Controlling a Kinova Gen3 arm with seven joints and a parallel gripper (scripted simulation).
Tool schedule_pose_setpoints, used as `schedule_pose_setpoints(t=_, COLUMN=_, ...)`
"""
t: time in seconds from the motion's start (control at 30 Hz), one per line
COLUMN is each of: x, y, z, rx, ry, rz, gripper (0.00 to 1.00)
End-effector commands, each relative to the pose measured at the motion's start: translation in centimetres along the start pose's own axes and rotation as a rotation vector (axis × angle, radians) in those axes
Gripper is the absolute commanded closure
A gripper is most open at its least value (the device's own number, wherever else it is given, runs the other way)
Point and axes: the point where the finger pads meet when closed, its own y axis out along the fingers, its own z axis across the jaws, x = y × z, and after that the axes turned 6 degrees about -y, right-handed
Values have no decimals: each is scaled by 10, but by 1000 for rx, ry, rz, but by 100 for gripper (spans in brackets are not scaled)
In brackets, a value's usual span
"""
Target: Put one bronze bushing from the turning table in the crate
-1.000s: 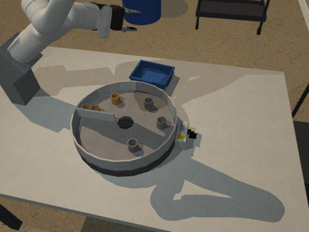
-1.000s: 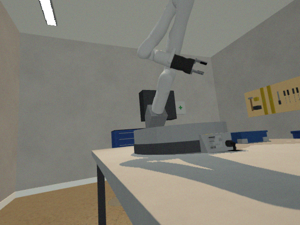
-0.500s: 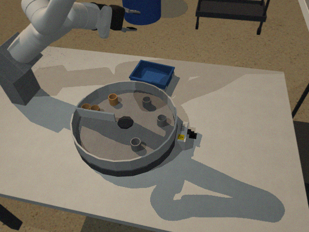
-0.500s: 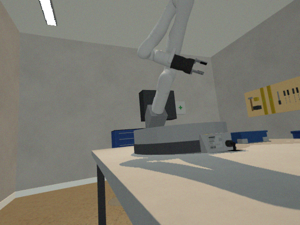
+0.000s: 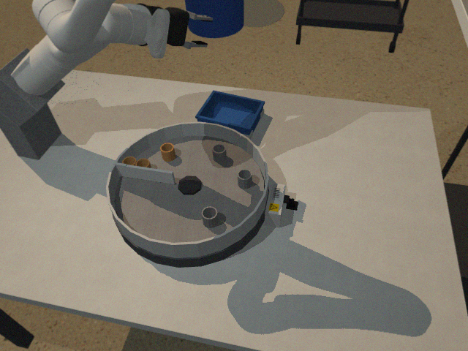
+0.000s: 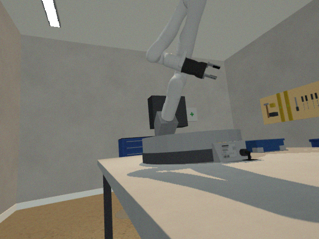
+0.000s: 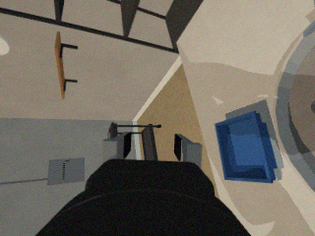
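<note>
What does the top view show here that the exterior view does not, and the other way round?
Only the top view looks inside the turning table: three bronze bushings, two of them behind the grey divider, plus three grey bushings and the crate's open inside. Only the exterior view shows the tool board on the wall and the arm's height above the table. Both show the open gripper, holding nothing, and the turning table's control box.
</note>
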Motion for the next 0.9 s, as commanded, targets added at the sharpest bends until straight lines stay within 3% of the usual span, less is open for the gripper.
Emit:
schedule_pose_setpoints(t=0.0, x=0, y=0, z=1, rx=180, ry=9, rz=-12, gripper=0)
schedule_pose_setpoints(t=0.03, x=-1, y=0, z=1, rx=226, ry=11, rz=-15, gripper=0)
schedule_pose_setpoints(t=0.43, x=-1, y=0, z=1, rx=226, ry=11, rz=-15, gripper=0)
schedule_pose_setpoints(t=0.47, x=0, y=0, z=0, rx=45, ry=2, rz=-2, gripper=0)
schedule_pose_setpoints(t=0.6, x=-1, y=0, z=1, rx=226, ry=11, rz=-15, gripper=0)
schedule_pose_setpoints(t=0.87, x=-1, y=0, z=1, rx=226, ry=11, rz=-15, gripper=0)
